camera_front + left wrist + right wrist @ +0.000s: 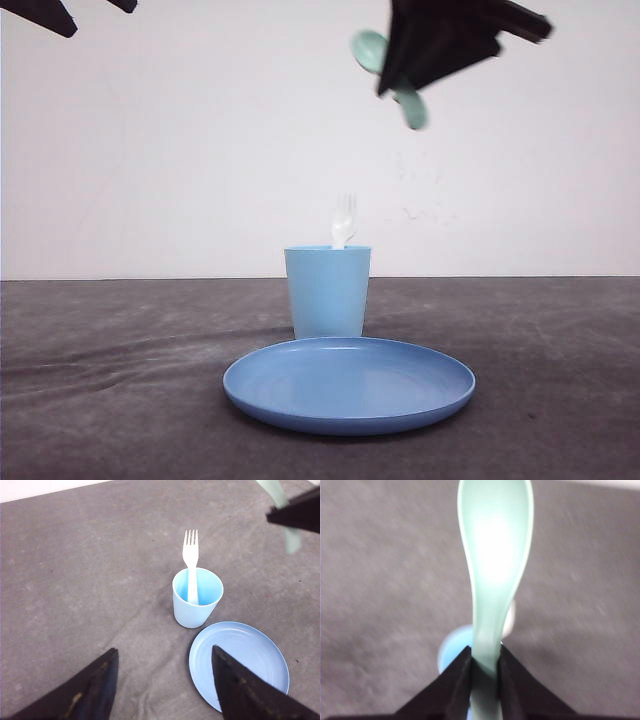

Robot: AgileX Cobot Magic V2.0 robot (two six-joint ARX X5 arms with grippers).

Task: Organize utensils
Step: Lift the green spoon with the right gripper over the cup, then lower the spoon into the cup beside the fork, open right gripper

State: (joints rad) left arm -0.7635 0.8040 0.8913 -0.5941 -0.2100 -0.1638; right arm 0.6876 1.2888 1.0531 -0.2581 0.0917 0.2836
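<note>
Your right gripper (485, 662) pinches the handle of the mint-green spoon (495, 550); in the front view it hangs high above the table (100, 400), above and to the right of the light blue cup (327, 295). There the black fingers cover the middle of the spoon, so you see just its bowl and the blurred handle tip. In the right wrist view the cup shows as a blue sliver behind the handle, and the background is smeared.

The white fork (190, 560) stands in the cup, tines up; its lower handle is inside the cup. The blue plate (349, 384) lies just in front of the cup.

Your left gripper (165, 685) is spread wide and holds nothing; both its fingers are cut off at the frame edge
</note>
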